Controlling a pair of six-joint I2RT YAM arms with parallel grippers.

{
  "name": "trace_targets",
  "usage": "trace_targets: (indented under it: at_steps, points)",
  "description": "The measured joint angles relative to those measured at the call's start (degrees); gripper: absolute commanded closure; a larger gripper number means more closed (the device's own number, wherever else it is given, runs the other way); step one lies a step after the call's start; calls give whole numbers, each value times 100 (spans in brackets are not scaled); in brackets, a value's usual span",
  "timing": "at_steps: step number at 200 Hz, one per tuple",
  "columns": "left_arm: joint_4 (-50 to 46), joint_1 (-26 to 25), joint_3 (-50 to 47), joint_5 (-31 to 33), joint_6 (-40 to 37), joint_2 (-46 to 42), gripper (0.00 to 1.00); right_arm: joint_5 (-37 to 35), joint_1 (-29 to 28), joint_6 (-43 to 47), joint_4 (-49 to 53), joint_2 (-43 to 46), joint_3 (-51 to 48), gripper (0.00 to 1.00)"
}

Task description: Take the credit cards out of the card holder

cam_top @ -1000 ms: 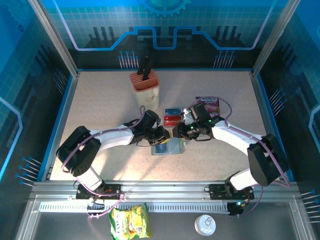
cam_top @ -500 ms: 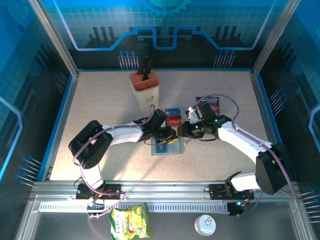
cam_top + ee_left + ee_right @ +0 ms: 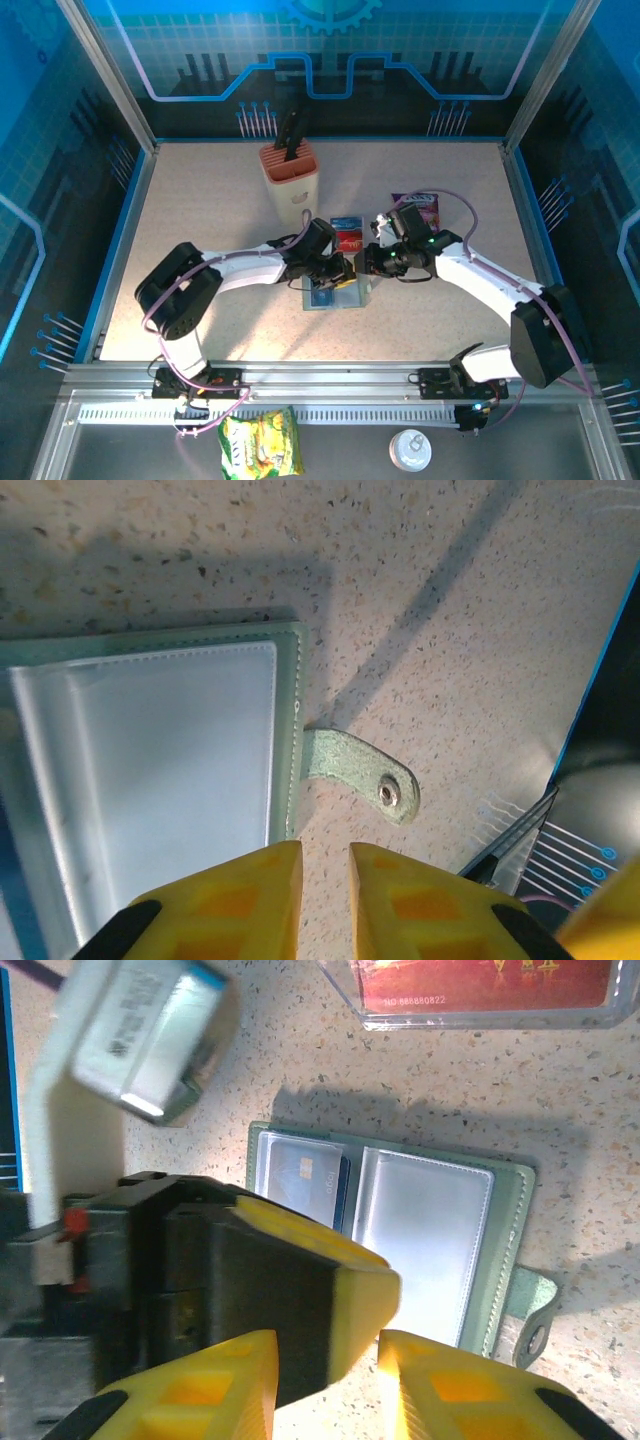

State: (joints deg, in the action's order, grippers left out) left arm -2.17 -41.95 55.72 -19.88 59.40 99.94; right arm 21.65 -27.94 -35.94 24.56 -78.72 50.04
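Observation:
The card holder (image 3: 348,296) lies open and flat on the table, its two pale panels up. A blue credit card (image 3: 300,1175) sits in its left pocket. The holder's right panel (image 3: 170,750) and snap strap (image 3: 365,777) fill the left wrist view. My left gripper (image 3: 341,273) (image 3: 325,855) hovers at the holder's edge, its jaws a narrow gap apart with only table between them. My right gripper (image 3: 366,262) (image 3: 328,1345) is open just above the holder. One yellow finger (image 3: 365,1295) of the left gripper shows in its gap. Red credit cards (image 3: 349,240) (image 3: 480,985) lie behind in a clear stand.
A purple snack packet (image 3: 418,207) lies at the back right, by the right arm. An orange knife block (image 3: 290,172) stands at the back centre. Blue walls edge the table. A yellow packet (image 3: 260,444) and a white lid (image 3: 409,450) lie outside, in front of the rail.
Over the second my left arm reached further right onto the holder and my right gripper drew back slightly to the right. The holder now lies flat. Little moved in the last half second.

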Motion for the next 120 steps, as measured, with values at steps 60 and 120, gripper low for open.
trace_targets:
  at_steps: [60,120]
  points:
    - [-103,356,-841,197,-87,-828,86,111,-179,-116,-295,-505,20,68]
    - [-284,588,-1432,337,-101,-1388,93,243,-551,-275,-699,-1233,136,69]
